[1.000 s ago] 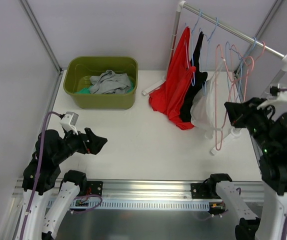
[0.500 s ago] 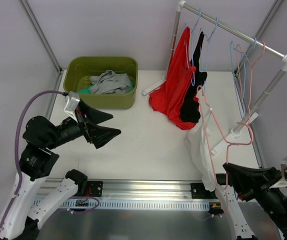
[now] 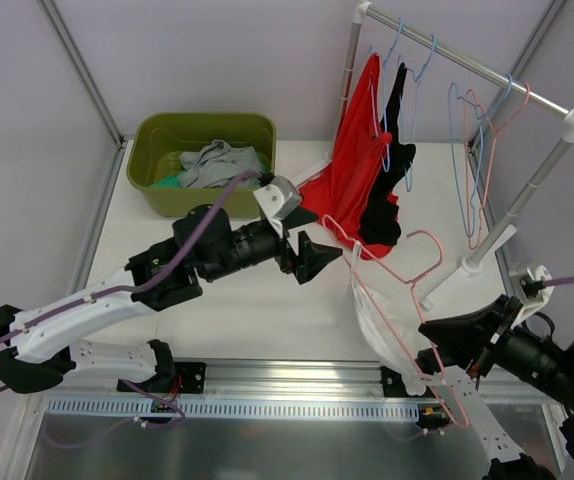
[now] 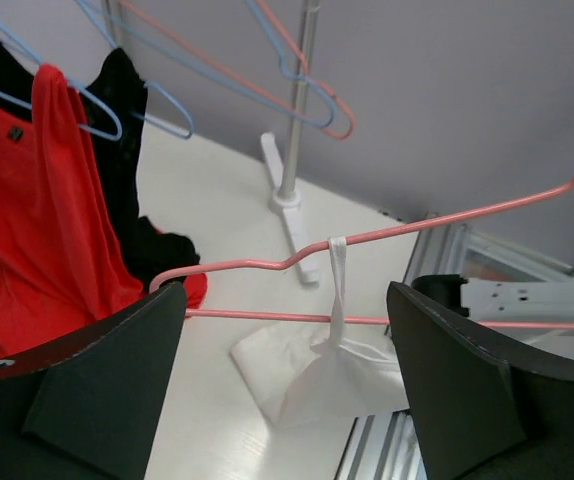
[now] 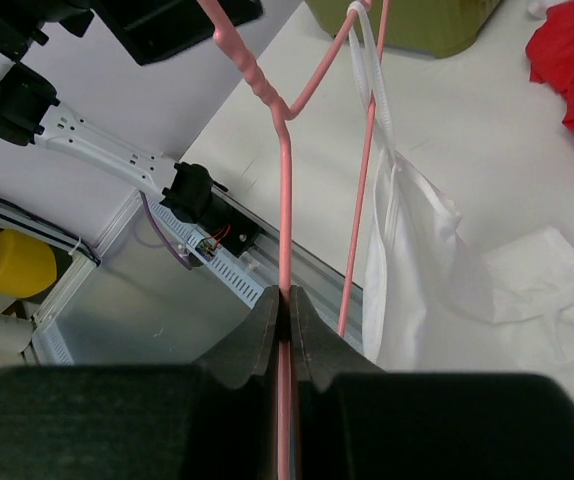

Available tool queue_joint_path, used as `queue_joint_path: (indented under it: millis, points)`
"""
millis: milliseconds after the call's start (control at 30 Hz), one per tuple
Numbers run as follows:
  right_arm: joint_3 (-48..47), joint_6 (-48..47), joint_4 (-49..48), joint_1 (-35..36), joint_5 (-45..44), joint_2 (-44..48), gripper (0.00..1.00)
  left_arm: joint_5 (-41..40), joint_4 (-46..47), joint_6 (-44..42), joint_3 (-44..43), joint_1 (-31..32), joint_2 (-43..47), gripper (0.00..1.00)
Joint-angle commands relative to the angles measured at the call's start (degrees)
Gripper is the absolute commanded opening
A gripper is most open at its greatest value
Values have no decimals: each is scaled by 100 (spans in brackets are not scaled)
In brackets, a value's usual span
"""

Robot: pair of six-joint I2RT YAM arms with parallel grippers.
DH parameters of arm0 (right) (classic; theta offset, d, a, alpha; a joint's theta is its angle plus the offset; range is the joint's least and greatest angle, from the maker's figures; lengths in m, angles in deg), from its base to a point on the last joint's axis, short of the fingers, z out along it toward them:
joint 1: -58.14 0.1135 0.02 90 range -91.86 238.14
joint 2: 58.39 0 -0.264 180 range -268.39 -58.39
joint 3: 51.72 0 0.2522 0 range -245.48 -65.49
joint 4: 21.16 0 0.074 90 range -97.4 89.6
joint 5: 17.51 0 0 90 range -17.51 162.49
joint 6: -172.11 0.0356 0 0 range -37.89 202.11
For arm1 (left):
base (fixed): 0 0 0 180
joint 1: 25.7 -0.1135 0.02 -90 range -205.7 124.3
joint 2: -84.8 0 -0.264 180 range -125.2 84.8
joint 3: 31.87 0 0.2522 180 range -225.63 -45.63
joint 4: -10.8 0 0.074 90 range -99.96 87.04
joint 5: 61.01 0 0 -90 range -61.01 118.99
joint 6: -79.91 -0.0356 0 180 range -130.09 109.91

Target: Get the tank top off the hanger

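"Where's the tank top?"

"The white tank top [image 5: 417,250] hangs by a strap from the pink hanger [image 5: 285,200], which is off the rack [image 3: 467,55]. Its lower part hangs free in the air, near the front rail."

"What holds the hanger?"

"The right jaws, pinched tight on its wire."

"And the left jaws?"

"Spread wide, gripping nothing. In the left wrist view the hanger's bars and the strap cross the gap between them. Whether either one touches the wire, I cannot tell."

"What else is there?"

"A red top [image 3: 352,180] and a black top [image 3: 397,110] hang on the rack. The green bin [image 3: 202,203] at the far left holds clothes."
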Motion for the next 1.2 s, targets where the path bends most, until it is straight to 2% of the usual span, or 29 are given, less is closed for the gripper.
queue_joint_path:
  millis: [0, 33, 133, 267, 600, 800, 967, 1133, 1167]
  points:
    - [-209, 73, -412, 82, 311, -378, 0, -930, 614, -566, -135, 188, -150, 79]
    - [-279, 73, -438, 126, 319, -466, 0, -992, 668, -567, -109, 205, -237, 71]
    - [-446, 55, -490, 161, 284, -668, 0, -949, 862, -532, 40, 214, -308, 65]
    - [-482, 47, -649, 161, 319, -809, 0, -852, 1020, -488, 146, 214, -414, 45]
    - [-298, 160, -1123, 161, 345, -924, 0, -729, 1222, -189, 480, 214, -545, 50]
    - [-184, 266, -1378, 161, 460, -898, 0, -746, 1310, -118, 454, 214, -695, 42]
    - [-43, 275, -1440, 161, 521, -854, 0, -764, 1389, -127, 419, 214, -721, 18]
    - [115, 397, -1642, 161, 618, -783, 0, -738, 1451, -48, 392, 214, -765, 13]
    - [185, 407, -1668, 170, 653, -748, 0, -738, 1460, -39, 392, 214, -783, 3]
